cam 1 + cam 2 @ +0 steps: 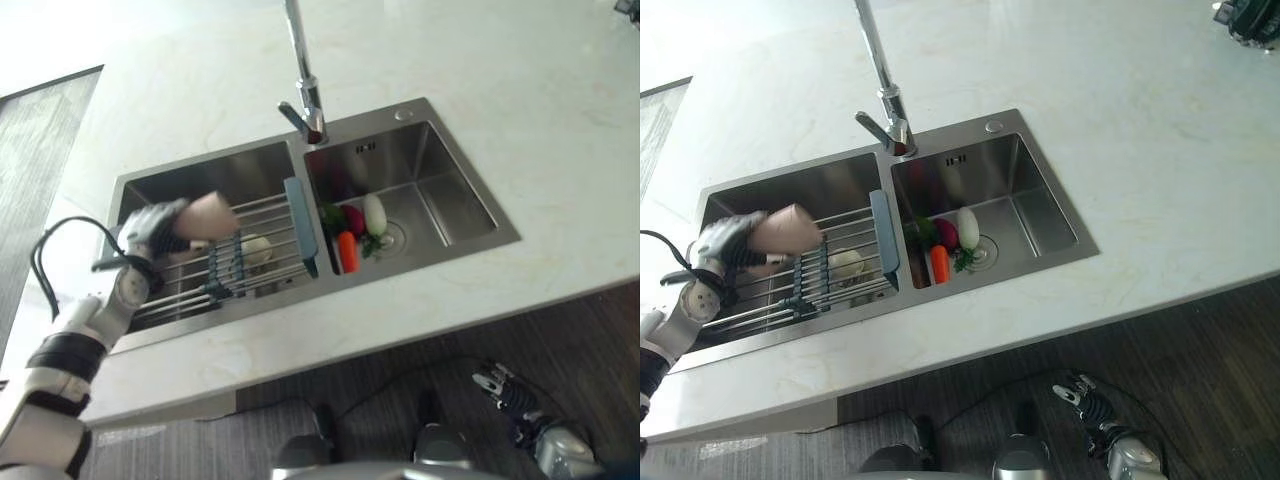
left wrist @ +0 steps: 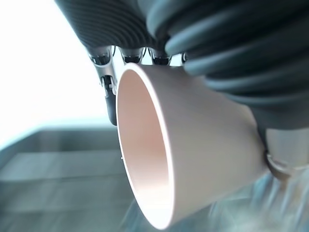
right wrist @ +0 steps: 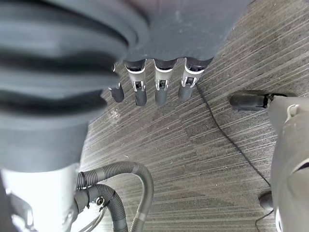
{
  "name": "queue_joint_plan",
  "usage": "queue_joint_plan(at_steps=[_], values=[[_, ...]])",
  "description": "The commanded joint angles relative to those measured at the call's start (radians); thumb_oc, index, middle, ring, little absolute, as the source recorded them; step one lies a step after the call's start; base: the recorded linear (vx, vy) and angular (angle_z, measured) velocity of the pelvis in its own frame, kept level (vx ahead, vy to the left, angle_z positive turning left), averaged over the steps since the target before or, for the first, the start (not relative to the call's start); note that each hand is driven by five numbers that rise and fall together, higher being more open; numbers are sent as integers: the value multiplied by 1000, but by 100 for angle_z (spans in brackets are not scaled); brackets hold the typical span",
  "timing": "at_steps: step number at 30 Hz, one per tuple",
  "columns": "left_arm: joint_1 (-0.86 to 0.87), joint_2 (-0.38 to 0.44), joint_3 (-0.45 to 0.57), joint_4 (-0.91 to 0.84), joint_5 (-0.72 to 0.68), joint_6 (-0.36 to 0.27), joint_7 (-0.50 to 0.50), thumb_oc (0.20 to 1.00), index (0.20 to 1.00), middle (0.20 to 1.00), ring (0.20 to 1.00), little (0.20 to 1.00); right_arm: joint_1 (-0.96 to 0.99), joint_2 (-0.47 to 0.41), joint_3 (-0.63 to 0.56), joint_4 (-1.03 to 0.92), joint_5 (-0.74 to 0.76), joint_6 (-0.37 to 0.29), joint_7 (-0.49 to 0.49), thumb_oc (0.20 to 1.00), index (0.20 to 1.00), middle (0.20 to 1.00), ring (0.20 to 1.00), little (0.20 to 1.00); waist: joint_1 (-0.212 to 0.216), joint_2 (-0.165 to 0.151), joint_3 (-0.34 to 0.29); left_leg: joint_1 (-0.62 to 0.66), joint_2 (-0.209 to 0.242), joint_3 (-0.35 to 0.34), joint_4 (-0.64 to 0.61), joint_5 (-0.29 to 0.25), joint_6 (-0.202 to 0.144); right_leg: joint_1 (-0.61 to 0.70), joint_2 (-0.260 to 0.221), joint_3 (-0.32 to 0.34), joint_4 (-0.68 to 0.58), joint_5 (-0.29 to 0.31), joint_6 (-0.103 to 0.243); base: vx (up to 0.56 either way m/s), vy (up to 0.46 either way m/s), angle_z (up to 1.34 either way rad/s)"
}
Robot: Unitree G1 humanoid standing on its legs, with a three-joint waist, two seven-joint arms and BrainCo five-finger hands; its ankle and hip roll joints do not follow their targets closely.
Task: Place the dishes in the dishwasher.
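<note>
While curled round a pink cup (image 1: pixel 210 214), left hand (image 1: pixel 152 232) above the sink rack (image 1: pixel 262 262).

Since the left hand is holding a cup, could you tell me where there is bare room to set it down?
Countertop right of the faucet is bare. The right basin near the vegetables is crowded.

A pale marble counter (image 1: pixel 520 90) holds a double steel sink (image 1: pixel 455 215) (tall tap (image 1: pixel 300 70) behind).

rack (image 1: pixel 250 262) spans left basin, faucet (image 1: pixel 300 70) behind
</note>
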Motion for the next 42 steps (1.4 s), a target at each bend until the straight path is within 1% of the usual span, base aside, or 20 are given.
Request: queue_joint_plan(at_steps=[1, 2, 4, 7, 10, 16, 18, 20, 23, 25, 27, 30, 31, 32, 34, 35, 37, 40, 41, 42], values=[[-24, 67, 116, -13, -23, -41, 162, 200, 200, 200, 200, 200, 10, 30, 1, -14, 44, -61, 21, 1000, 1000, 1000, 1000, 1000, 15, 3, -44, -44, -38, 20, 76, -65, 27, -43, -50, -83, 136, -69, 63, -32, -50, 9], [-24, 67, 116, -13, -23, -41, 162, 200, 200, 200, 200, 200, 10, 30, 1, -14, 44, -61, 21, 1000, 1000, 1000, 1000, 1000, 15, 3, -44, -44, -38, 20, 76, -65, 27, -43, -50, -83, 136, -69, 63, 71, -70, 11], [47, 76, 221, -138, 20, -43, 262, 200, 200, 200, 200, 200, 23, 55, -12, -14, 42, -59, 20, 1000, 1000, 1000, 1000, 1000, 28, 8, -67, -26, -42, 13, 68, -72, 26, -22, -49, -93, 133, -81, 60, 76, -84, 8], [98, 77, 293, -213, 49, -48, 321, 200, 200, 200, 200, 200, 30, 71, -23, -8, 39, -55, 24, 1000, 1000, 1000, 1000, 1000, 38, 11, -82, -15, -47, 3, 64, -78, 24, -7, -47, -97, 131, -91, 57, 53, -69, 9], [164, 69, 385, -320, 107, -46, 326, 200, 200, 200, 200, 200, 41, 92, -46, 6, 26, -50, 34, 1000, 1000, 1000, 1000, 1000, 54, 13, -100, -4, -47, -7, 68, -87, 22, 12, -43, -107, 133, -108, 52, 50, -93, 4], [248, 37, 483, -439, 89, -27, 287, 200, 200, 200, 200, 200, 53, 107, -60, 10, -19, -33, 32, 1000, 1000, 1000, 1000, 1000, 77, 13, -114, 2, -42, -29, 76, -92, 16, 32, -30, -118, 132, -127, 37, 37, -111, 14], [341, -20, 552, -507, 90, -22, 266, 200, 200, 200, 200, 200, 49, 122, -67, 24, -18, -16, 26, 1000, 1000, 1000, 1000, 1000, 113, 11, -126, 2, -37, -60, 84, -93, 8, 52, -15, -130, 123, -141, 24, 57, -219, 13], [379, -37, 575, -523, 85, -22, 271, 200, 200, 200, 200, 200, 41, 127, -69, 32, -26, -12, 30, 1000, 1000, 1000, 1000, 1000, 128, 11, -131, 1, -34, -75, 88, -94, 3, 58, -9, -136, 120, -146, 18, 26, -169, 27], [447, -78, 623, -554, 73, -29, 301, 200, 200, 200, 200, 200, 30, 130, -60, 38, -36, -11, 28, 1000, 1000, 1000, 1000, 1000, 164, 11, -138, -15, -27, -111, 106, -94, -8, 64, 2, -148, 114, -158, 4, -7, -163, 35], [524, -120, 685, -572, 23, -46, 349, 200, 200, 200, 200, 200, 10, 128, -45, 57, -40, 3, 26, 1000, 1000, 1000, 1000, 1000, 212, 9, -146, -37, -27, -161, 134, -95, -23, 72, 20, -160, 103, -169, -15, 10, -256, 47], [551, -142, 708, -575, 14, -55, 357, 200, 200, 200, 200, 200, 2, 127, -41, 67, -39, 13, 25, 1000, 1000, 1000, 1000, 1000, 226, 11, -150, -48, -23, -171, 146, -92, -32, 76, 26, -167, 97, -171, -22, 33, -131, 36], [587, -180, 732, -577, 1, -67, 354, 200, 200, 200, 200, 200, -9, 125, -40, 84, -38, 27, 18, 1000, 1000, 1000, 1000, 1000, 243, 17, -154, -66, -6, -170, 153, -72, -54, 83, 35, -186, 88, -173, -32, 41, -91, 29], [603, -213, 734, -575, 3, -79, 338, 200, 200, 200, 200, 200, -8, 128, -48, 88, -39, 47, 14, 1000, 1000, 1000, 1000, 1000, 249, 23, -150, -87, 31, -152, 149, -28, -84, 94, 42, -207, 75, -168, -34, 11, -63, 41], [606, -222, 731, -575, 6, -85, 338, 200, 200, 200, 200, 200, -7, 128, -51, 90, -39, 45, 10, 1000, 1000, 1000, 1000, 1000, 249, 26, -146, -93, 45, -147, 144, -12, -92, 96, 43, -214, 72, -165, -34, -26, -73, 70], [618, -250, 724, -578, 1, -97, 345, 200, 200, 200, 200, 200, -11, 132, -56, 99, -67, 40, 6, 1000, 1000, 1000, 1000, 1000, 252, 36, -133, -100, 96, -150, 102, 47, -131, 108, 46, -223, 59, -172, -25, -36, -47, 134], [625, -271, 721, -579, -10, -118, 337, 200, 200, 200, 200, 200, -15, 136, -50, 111, -62, 28, -21, 1000, 1000, 1000, 1000, 1000, 247, 43, -119, -95, 121, -96, 87, 75, -142, 110, 32, -267, 55, -159, -17, -95, -44, 169], [627, -286, 715, -575, 2, -127, 338, 200, 200, 200, 200, 200, -17, 137, -56, 112, -29, 39, -38, 1000, 1000, 1000, 1000, 1000, 240, 42, -109, -85, 112, -48, 106, 61, -136, 105, 16, -311, 62, -147, -14, -207, -13, 126], [620, -313, 695, -575, 24, -144, 365, 200, 200, 200, 200, 200, -18, 142, -77, 135, 8, 26, -37, 1000, 1000, 1000, 1000, 1000, 221, 20, -99, -81, 40, 31, 233, -36, -91, 83, -6, -357, 70, -122, -19, -236, -17, 83], [611, -323, 691, -576, 24, -169, 364, 200, 200, 200, 200, 200, -20, 147, -89, 148, 18, 13, -42, 1000, 1000, 1000, 1000, 1000, 217, 4, -98, -83, -12, 60, 329, -111, -56, 69, -13, -369, 73, -109, -25, -202, -18, 105], [609, -325, 691, -577, 25, -175, 361, 200, 200, 200, 200, 200, -19, 148, -92, 151, 23, 10, -43, 1000, 1000, 1000, 1000, 1000, 216, 3, -100, -84, -19, 64, 343, -125, -50, 66, -13, -372, 74, -107, -25, -177, 6, 90]])
